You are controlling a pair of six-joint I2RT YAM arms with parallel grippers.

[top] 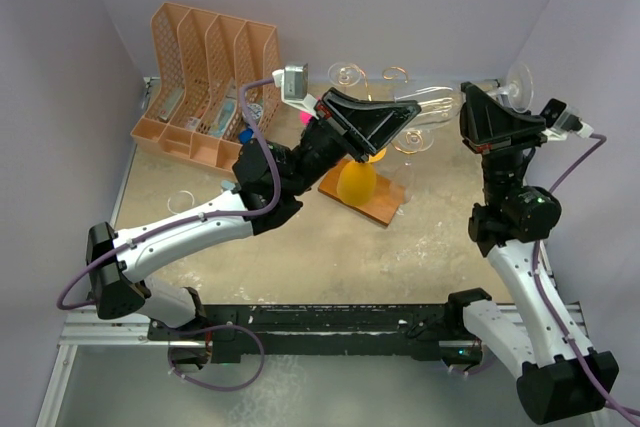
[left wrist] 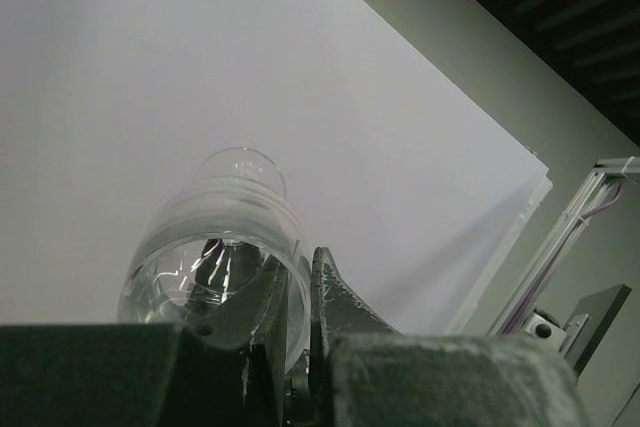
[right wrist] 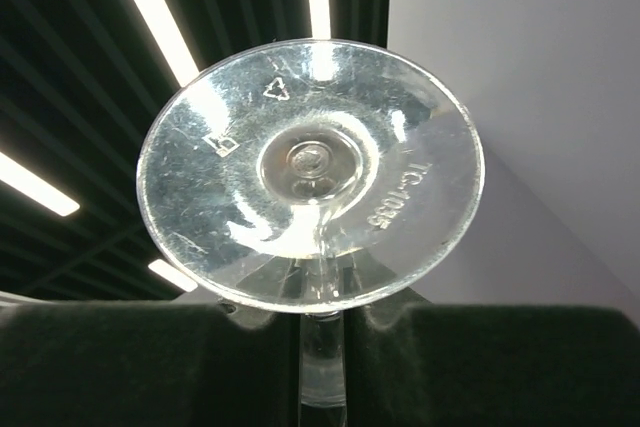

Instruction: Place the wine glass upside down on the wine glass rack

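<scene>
Left gripper [left wrist: 297,269]: closed on the wine glass [left wrist: 230,217]. In the left wrist view one finger stands inside the clear bowl and the other outside it, with the wall of the bowl at the rim pinched between them.

Right gripper [right wrist: 322,322]: closed on the stem of the same glass. In the right wrist view the stem runs down between the two dark fingers with no gap showing on either side. The round foot [right wrist: 310,172] sits just beyond the fingertips, its underside facing the camera.

Position of the glass: held off the table [top: 330,247] between the two grippers, lying roughly level. The bowl is toward the left arm and the foot is toward the right arm, close to the back wall. It is not on the rack.

Wine glass rack [top: 345,74]: gold spiral arms rise behind the left gripper, and the wooden base [top: 385,205] lies below and in front of it. A yellow glass [top: 357,182] shows over the base; how it is carried cannot be told, as the left gripper covers it.

Surroundings: an orange file organizer [top: 205,72] stands at the back left, well apart from the glass
</scene>
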